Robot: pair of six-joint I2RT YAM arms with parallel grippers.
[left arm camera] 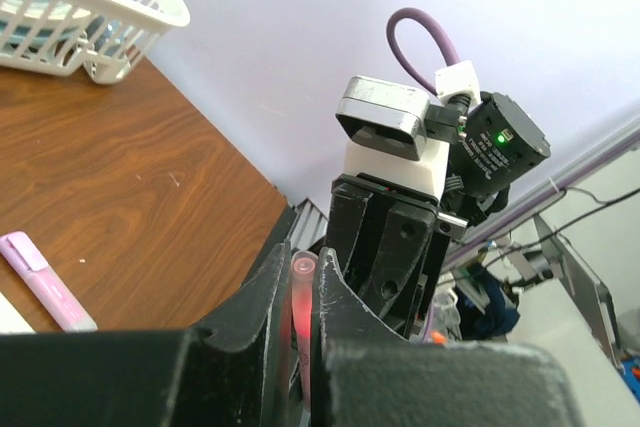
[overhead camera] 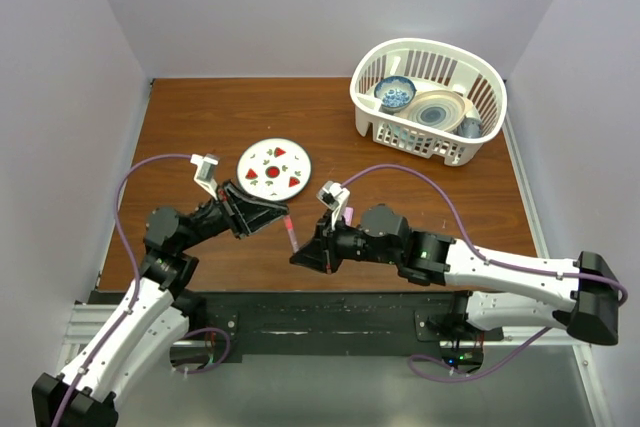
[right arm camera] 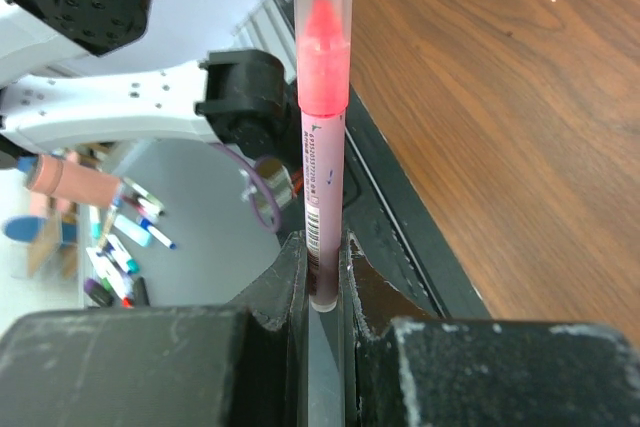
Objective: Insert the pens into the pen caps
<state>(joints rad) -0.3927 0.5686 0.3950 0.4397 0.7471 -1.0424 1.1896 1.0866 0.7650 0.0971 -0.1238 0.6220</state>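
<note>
A thin pale pink pen (overhead camera: pixel 292 237) spans the gap between my two grippers, just above the table's near edge. My right gripper (overhead camera: pixel 303 255) is shut on its rear end, which shows in the right wrist view (right arm camera: pixel 322 177). My left gripper (overhead camera: pixel 282 215) is shut on a translucent reddish pink cap (left arm camera: pixel 303 292). In the right wrist view the cap (right arm camera: pixel 322 7) sits over the pen's red tip, in line with the barrel. A thicker pale pink pen (overhead camera: pixel 347 215) lies on the table behind my right wrist and also shows in the left wrist view (left arm camera: pixel 45 282). The white pen and the other caps are out of view.
A round white plate (overhead camera: pixel 274 169) with a strawberry pattern lies just beyond my left gripper. A white plastic basket (overhead camera: pixel 482 82) holding bowls and dishes stands at the far right. The table's near edge and the black mounting rail (overhead camera: pixel 320 307) run under both grippers.
</note>
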